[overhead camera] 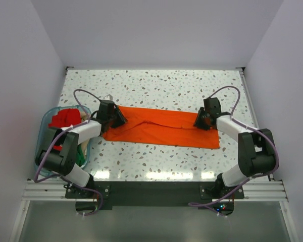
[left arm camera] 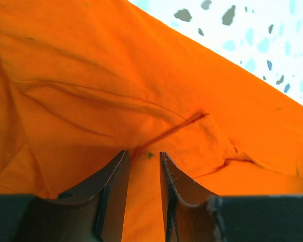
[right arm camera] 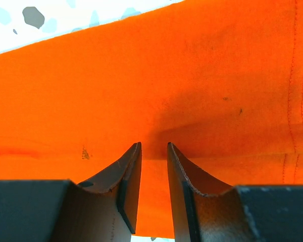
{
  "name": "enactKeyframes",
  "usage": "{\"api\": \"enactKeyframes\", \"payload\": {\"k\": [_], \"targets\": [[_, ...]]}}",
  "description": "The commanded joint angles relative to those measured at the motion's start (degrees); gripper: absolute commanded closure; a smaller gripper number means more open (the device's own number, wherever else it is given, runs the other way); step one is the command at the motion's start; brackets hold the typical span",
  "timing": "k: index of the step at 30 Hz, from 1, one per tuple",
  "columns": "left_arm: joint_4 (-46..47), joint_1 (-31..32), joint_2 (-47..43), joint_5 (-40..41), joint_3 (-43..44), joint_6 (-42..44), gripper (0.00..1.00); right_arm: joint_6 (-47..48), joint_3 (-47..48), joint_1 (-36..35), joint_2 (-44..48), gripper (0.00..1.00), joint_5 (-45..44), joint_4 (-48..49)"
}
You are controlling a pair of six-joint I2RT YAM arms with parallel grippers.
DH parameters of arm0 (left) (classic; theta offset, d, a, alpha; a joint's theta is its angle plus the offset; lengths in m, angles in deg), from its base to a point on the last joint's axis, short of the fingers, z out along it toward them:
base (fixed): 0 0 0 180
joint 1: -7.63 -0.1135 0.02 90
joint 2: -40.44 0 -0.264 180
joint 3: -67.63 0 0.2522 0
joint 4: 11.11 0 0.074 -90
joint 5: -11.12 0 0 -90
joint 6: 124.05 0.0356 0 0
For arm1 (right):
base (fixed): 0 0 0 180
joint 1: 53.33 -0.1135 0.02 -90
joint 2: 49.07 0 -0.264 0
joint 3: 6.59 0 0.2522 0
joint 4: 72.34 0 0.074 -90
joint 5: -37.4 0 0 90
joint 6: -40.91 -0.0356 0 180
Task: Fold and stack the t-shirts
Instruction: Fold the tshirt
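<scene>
Orange fills both wrist views: the orange shirt point(overhead camera: 161, 128) lies folded into a long band across the middle of the speckled table point(overhead camera: 156, 85), its length running from left to right. The left gripper point(overhead camera: 118, 119) sits at the band's left end and the right gripper point(overhead camera: 201, 121) at its right end, both low on the cloth. In the left wrist view the fingers point(left arm camera: 116, 186) stand close together with a strip of orange cloth visible below between them, beside a creased seam. The right wrist view shows the same, the fingers point(right arm camera: 129, 181) part open and empty above the shirt. At the table's left edge a teal tub point(overhead camera: 45, 121) holds a red shirt point(overhead camera: 64, 118) on top and some green cloth point(overhead camera: 80, 156) lower down.
</scene>
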Motion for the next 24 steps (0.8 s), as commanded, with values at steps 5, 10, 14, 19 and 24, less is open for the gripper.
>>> {"api": "enactKeyframes", "payload": {"k": [5, 10, 14, 19, 24], "targets": [[6.77, 1.98, -2.02, -8.36, -1.92, 1.32, 0.66, 1.0, -0.75, 0.02, 3.01, 0.69, 0.01, 2.46], [8.44, 2.6, -5.52, -8.72, -4.9, 2.02, 0.65, 1.35, -1.1, 0.02, 3.71, 0.69, 0.18, 2.46], [6.08, 2.43, -8.17, -5.91, -3.77, 3.51, 0.64, 1.44, -1.54, 0.02, 4.68, 0.69, 0.36, 2.46], [2.57, 2.43, -9.32, -2.06, -0.96, 4.31, 0.61, 1.71, -2.42, 0.02, 6.87, 0.69, 0.36, 2.02], [-5.42, 1.99, -5.99, 7.26, 4.91, 4.48, 0.59, 1.97, -3.12, 0.02, 8.2, 0.69, 0.36, 1.32]]}}
